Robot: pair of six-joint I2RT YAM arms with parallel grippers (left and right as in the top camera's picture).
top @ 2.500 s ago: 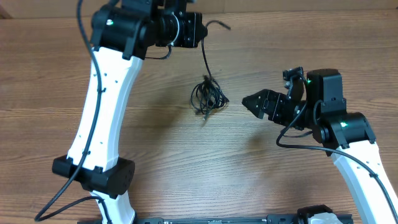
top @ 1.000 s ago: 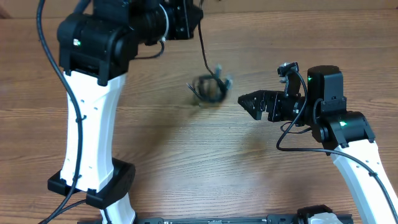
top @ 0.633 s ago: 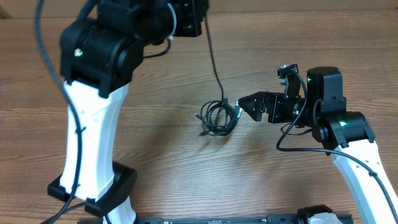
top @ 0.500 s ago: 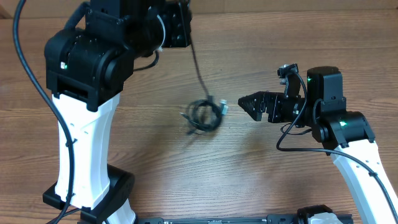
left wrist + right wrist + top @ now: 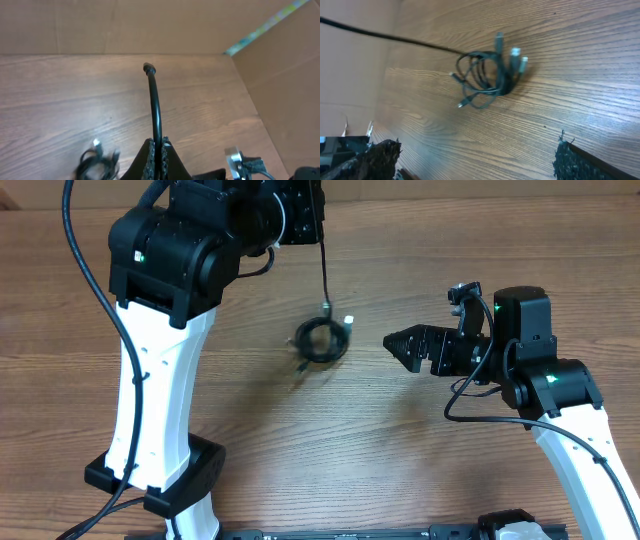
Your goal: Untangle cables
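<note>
The wooden desk (image 5: 480,240) is seen carrying only the job itself. High over its far left side, the left gripper (image 5: 156,146) is found pressed together on one thin black strand (image 5: 323,275), pinched a little short of its free end (image 5: 148,67), which stands out beyond the fingers. From that pinch the strand is run straight down to the cables (image 5: 322,340), a small knotted coil near the middle of the desk. A shadow is cast apart from the coil, so it is judged to be dangling rather than lying flat, though that cannot be settled for sure. The right gripper (image 5: 392,340) is held spread wide with nothing between its fingers, aimed at the coil from the side and apart from it.

The coil is judged light and limp: it can be expected to swing and to give wherever it is touched. The sheath looks smooth, so a firm pinch would be wanted. The best hold is judged to be an outer loop, or the cord just behind the pale plugs (image 5: 517,55), whose hard bodies would act as a stop against slipping.

No brand, label or writing can be read anywhere.
</note>
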